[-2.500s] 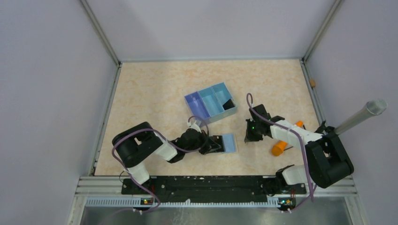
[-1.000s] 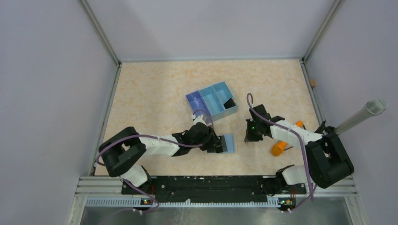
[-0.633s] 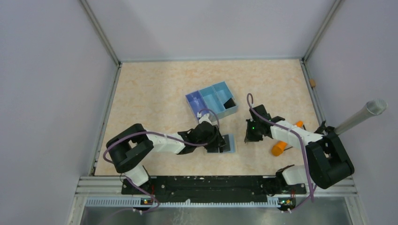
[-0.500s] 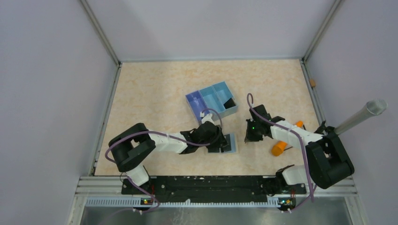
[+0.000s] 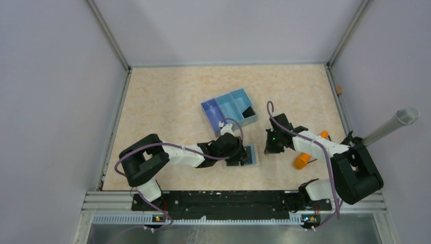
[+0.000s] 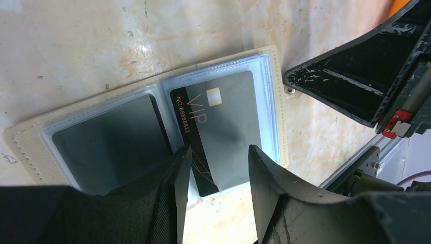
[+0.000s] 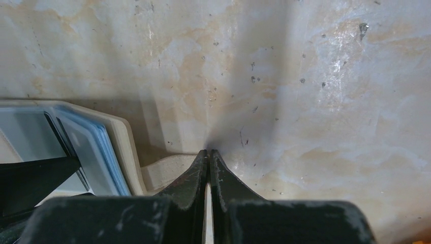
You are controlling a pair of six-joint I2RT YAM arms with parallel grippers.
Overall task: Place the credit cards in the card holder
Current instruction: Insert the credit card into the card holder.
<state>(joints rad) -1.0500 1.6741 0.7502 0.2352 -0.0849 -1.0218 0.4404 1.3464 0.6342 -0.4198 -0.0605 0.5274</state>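
Now left gripper, moved right since earlier view, straddles dark VIP-marked card half-seated in open beige clear-pocket holder, centre-near table; fingers apart. Right gripper shut, pinning holder flap. Insertion incomplete.

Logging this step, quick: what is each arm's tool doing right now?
Left tool: part open, straddling the VIP card in the card holder; grip unclear.
Right tool: shut, pinning the holder's flap.

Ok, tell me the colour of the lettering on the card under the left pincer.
Gold "VIP" lettering on the dark card, clearest in the left wrist view.
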